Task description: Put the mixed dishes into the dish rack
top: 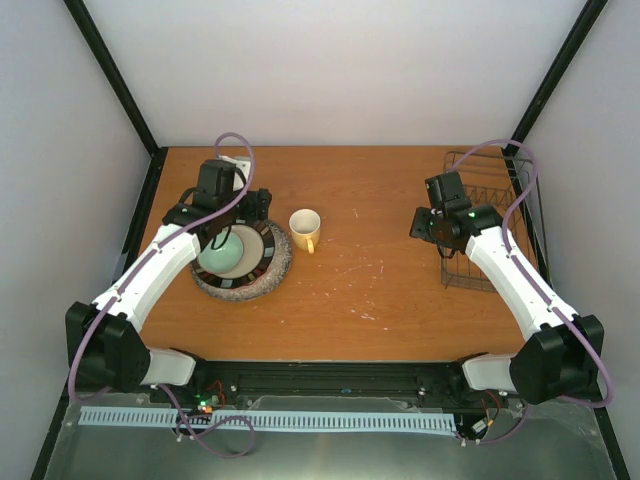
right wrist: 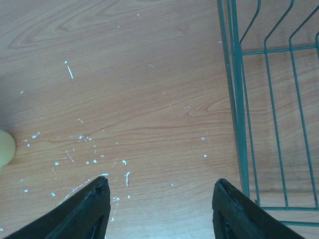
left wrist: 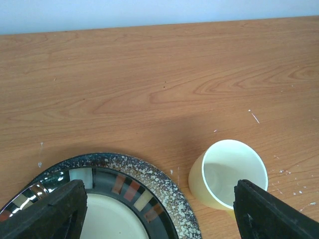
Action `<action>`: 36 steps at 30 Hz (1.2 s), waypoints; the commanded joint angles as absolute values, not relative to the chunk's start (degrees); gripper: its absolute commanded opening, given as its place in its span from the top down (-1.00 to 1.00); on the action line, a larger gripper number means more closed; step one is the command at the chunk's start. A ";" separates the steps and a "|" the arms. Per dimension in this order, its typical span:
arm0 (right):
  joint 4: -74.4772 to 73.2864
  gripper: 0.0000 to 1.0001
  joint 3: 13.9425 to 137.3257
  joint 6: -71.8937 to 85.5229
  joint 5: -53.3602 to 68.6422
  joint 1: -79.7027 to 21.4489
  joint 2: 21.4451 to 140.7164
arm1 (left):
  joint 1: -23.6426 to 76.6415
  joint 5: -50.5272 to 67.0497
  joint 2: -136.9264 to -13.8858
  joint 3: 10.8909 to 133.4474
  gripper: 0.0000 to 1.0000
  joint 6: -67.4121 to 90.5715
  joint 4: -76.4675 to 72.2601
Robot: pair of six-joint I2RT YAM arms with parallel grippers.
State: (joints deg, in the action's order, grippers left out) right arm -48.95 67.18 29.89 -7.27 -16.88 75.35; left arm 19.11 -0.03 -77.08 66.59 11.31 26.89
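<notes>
The left arm [top: 150,275] and right arm [top: 510,270] were each built of white link shells joined by black joint housings [top: 105,345]. A lilac cable [top: 233,136] was looped along each arm. A small green light [top: 470,213] was seen on the right wrist. The left fingers [left wrist: 50,214] and right fingers [right wrist: 84,211] were seen as matte black, wedge-shaped and rough-textured.
</notes>
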 commanded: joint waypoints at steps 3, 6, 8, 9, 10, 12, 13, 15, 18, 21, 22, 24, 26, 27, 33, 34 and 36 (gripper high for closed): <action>-50.28 -0.15 68.39 29.59 -10.57 -16.47 75.51 | 19.69 -0.59 -75.76 66.06 -0.62 12.13 26.31; -52.69 -0.14 69.34 30.13 -13.25 -15.94 75.96 | 19.69 -0.62 -75.84 65.77 -0.62 12.19 26.08; -53.79 -0.10 69.32 30.75 -14.06 -14.71 76.16 | 19.69 -0.62 -75.94 65.66 -0.62 12.28 25.81; -53.98 -0.08 69.07 30.78 -13.57 -14.21 76.22 | 19.69 -0.62 -76.01 65.58 -0.62 12.34 25.74; -54.04 -0.05 68.85 30.75 -12.95 -13.27 76.41 | 19.69 -0.57 -76.02 65.52 -0.62 12.43 25.73; -53.86 -0.02 68.28 30.34 -11.17 -11.10 77.13 | 19.69 -0.49 -76.06 65.41 -0.62 12.47 25.59; -53.95 0.01 68.05 30.06 -10.17 -10.57 77.68 | 19.69 -0.43 -76.03 65.33 -0.62 12.47 25.50; -53.88 0.23 67.67 28.45 -8.09 -9.99 78.97 | 19.69 -0.59 -75.93 65.10 -0.62 12.48 25.50; -54.48 0.33 67.57 27.27 -7.35 -9.84 81.21 | 19.69 -0.79 -75.61 64.55 -0.62 12.37 25.25; -54.42 0.34 67.34 26.75 -7.24 -9.76 82.75 | 19.69 -0.85 -75.37 64.10 -0.62 12.48 25.05; -54.26 0.34 67.22 26.56 -7.15 -9.69 83.09 | 19.69 -0.88 -75.33 64.00 -0.62 12.52 25.05; -54.09 0.33 67.31 26.68 -7.54 -9.59 83.92 | 19.69 -1.01 -75.19 63.82 -0.62 12.65 24.97; -53.76 0.32 67.21 26.86 -7.82 -9.33 84.46 | 19.69 -1.13 -75.07 63.67 -0.62 12.66 24.92; -53.71 0.32 67.27 26.81 -7.87 -9.18 84.85 | 19.69 -1.22 -74.98 63.57 -0.62 12.57 24.88; -52.95 0.33 67.26 26.54 -8.97 -8.66 87.58 | 19.69 -1.73 -74.97 63.46 -0.62 12.47 25.03; -52.85 0.34 67.29 26.47 -9.03 -8.62 88.15 | 19.69 -1.80 -74.97 63.47 -0.62 12.33 25.02; -52.51 0.44 67.28 26.14 -8.78 -8.55 89.42 | 19.69 -2.07 -74.97 63.46 -0.62 12.31 25.25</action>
